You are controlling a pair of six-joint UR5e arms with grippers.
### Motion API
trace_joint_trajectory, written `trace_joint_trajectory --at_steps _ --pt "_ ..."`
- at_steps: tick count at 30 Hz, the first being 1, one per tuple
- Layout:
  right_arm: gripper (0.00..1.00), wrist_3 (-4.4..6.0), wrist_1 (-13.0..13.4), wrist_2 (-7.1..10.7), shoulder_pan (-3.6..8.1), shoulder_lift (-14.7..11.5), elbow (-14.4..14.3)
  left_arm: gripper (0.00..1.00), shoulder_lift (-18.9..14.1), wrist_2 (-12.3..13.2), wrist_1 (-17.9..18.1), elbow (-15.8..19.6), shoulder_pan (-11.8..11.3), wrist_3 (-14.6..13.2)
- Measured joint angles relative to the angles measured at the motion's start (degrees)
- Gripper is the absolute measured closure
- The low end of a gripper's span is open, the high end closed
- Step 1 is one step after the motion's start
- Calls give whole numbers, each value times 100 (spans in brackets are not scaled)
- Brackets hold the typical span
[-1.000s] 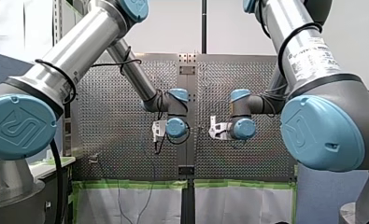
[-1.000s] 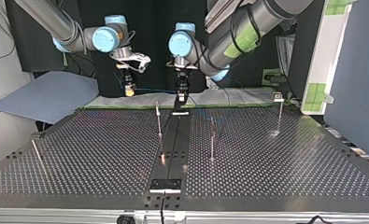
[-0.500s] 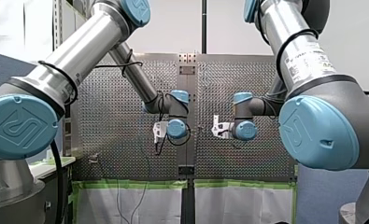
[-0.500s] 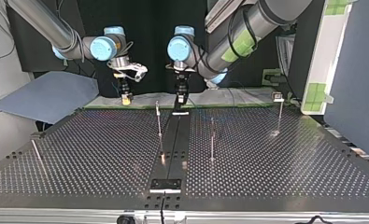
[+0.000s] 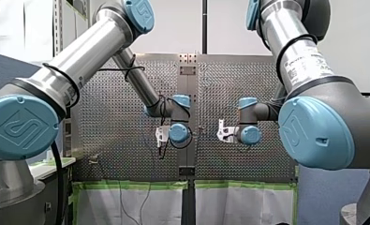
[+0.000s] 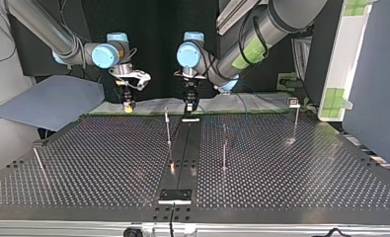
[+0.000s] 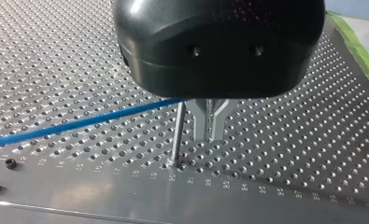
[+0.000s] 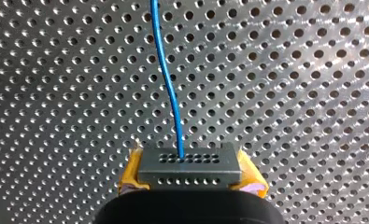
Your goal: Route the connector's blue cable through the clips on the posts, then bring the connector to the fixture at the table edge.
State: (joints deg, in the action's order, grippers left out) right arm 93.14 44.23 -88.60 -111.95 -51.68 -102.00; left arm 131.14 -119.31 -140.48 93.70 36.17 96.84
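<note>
- The connector (image 8: 189,169), a grey block with rows of small holes, is clamped between the yellow pads (image 8: 131,175) of my right gripper (image 8: 190,178). Its holed face is turned away from the wrist.
- The blue cable (image 8: 167,79) comes out of the middle of that face and runs straight ahead of the right gripper, above the perforated table (image 8: 289,70). Its long axis therefore follows the direction in which this gripper points.
- In the left wrist view the same cable arrives from one side and ends at the metal fingers (image 7: 202,119) of my left gripper (image 7: 210,122). These fingers stand together and, as I judge it, pinch the cable, though the black gripper body hides the exact contact.
- A thin post (image 7: 177,134) stands upright just beside these fingers, on the side from which the cable arrives. The cable crosses near its upper part. The post's top and its clip are hidden, so I cannot tell whether cable and post are touching.
- The coming move depends on this relation. The cable lies across the post and my left arm is the nearer one, so it should probably guide the cable into the clip. Meanwhile my right gripper keeps hold of the connector end.
- No view shows the cable sitting in a clip, so the routing seems to be at its beginning.
</note>
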Motion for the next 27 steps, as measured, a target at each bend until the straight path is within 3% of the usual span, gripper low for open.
trace_joint_trajectory --at_steps 15,27 --pt "100 115 -46 303 265 6 181 91 2 51 2 -27 -17 -8" --pt "100 185 -74 434 309 9 243 91 2 133 0 -88 -37 -1"
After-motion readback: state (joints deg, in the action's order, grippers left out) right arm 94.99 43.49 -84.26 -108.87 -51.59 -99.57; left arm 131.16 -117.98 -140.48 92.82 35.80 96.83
